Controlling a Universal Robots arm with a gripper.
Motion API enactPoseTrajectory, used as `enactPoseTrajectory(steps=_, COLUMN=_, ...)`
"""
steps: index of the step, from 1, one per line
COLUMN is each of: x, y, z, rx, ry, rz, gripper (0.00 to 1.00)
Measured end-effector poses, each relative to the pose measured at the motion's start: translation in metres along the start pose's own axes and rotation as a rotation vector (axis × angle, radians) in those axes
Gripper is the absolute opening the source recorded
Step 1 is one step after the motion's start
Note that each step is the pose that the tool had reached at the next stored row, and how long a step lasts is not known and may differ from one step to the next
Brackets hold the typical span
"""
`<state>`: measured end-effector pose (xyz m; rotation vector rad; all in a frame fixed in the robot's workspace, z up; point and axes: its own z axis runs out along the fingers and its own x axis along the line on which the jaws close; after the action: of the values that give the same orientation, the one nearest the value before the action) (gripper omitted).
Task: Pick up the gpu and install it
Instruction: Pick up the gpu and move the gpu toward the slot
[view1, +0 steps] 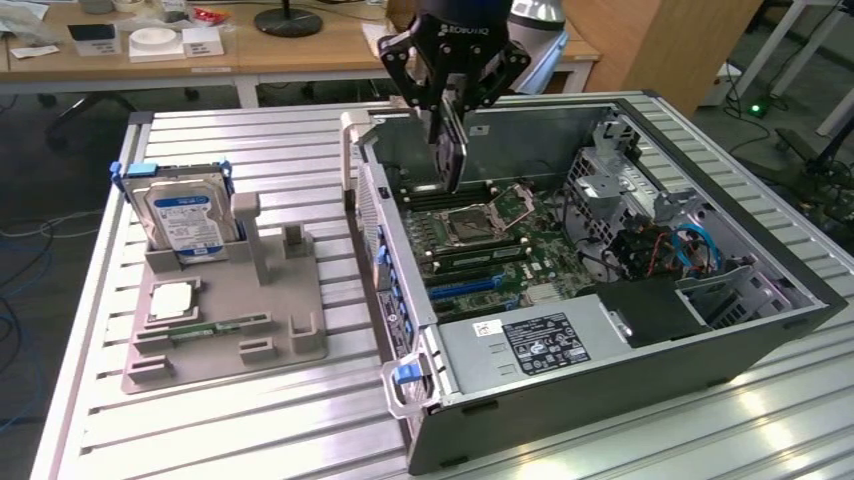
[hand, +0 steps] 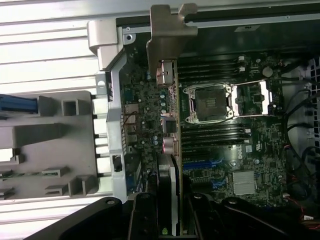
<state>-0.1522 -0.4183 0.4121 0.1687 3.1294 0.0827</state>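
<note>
The gpu (view1: 450, 160) is gripped upright and edge-on by the closed black hand (view1: 449, 108), hung over the motherboard (view1: 487, 240) inside the open computer case (view1: 747, 250); whether card and board touch cannot be told. On the slatted counter (view1: 240, 140), at the exterior view's left, a grey holder (view1: 254, 300) is seen just beside the case, with a hard drive (view1: 184, 222) stood upright in it.

A silver table (view1: 254, 150) of ribbed metal slats carries two things. In the exterior view, a grey moulded holder tray (view1: 254, 300) lies flat toward eight o'clock. An open black computer case (view1: 641, 380) lies on its side from the centre out toward four o'clock, just beside the tray, with a narrow strip of slats between them
</note>
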Motion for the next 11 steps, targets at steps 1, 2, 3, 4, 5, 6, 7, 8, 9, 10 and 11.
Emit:
enactPoseTrajectory(steps=1, x=-0.001, y=0.0001, z=0.0002, rx=-0.0005, ry=-0.0026, rz=-0.003, gripper=0.29)
enactPoseTrajectory(steps=2, x=-0.002, y=0.0002, z=0.0004, rx=-0.0006, ry=-0.0034, rz=-0.009, gripper=0.29)
enactPoseTrajectory(steps=3, x=-0.003, y=0.0002, z=0.0005, rx=-0.0007, ry=-0.0036, rz=-0.016, gripper=0.29)
enactPoseTrajectory(steps=4, x=-0.003, y=0.0004, z=0.0006, rx=-0.0007, ry=-0.0036, rz=-0.023, gripper=0.29)
enactPoseTrajectory(steps=5, x=-0.004, y=0.0004, z=0.0008, rx=-0.0008, ry=-0.0032, rz=-0.032, gripper=0.29)
enactPoseTrajectory(steps=6, x=-0.005, y=0.0005, z=0.0009, rx=-0.0008, ry=-0.0026, rz=-0.04, gripper=0.29)
enactPoseTrajectory(steps=7, x=-0.006, y=0.0006, z=0.001, rx=-0.0008, ry=-0.0023, rz=-0.048, gripper=0.29)
enactPoseTrajectory(steps=8, x=-0.007, y=0.0008, z=0.0012, rx=-0.0008, ry=-0.0019, rz=-0.054, gripper=0.29)
enactPoseTrajectory(steps=9, x=-0.009, y=0.0009, z=0.0014, rx=-0.0009, ry=-0.0017, rz=-0.058, gripper=0.29)
enactPoseTrajectory(steps=10, x=-0.01, y=0.001, z=0.0015, rx=-0.0009, ry=-0.0015, rz=-0.06, gripper=0.29)
enactPoseTrajectory(steps=11, x=-0.012, y=0.0013, z=0.0017, rx=-0.001, ry=-0.0014, rz=-0.061, gripper=0.29)
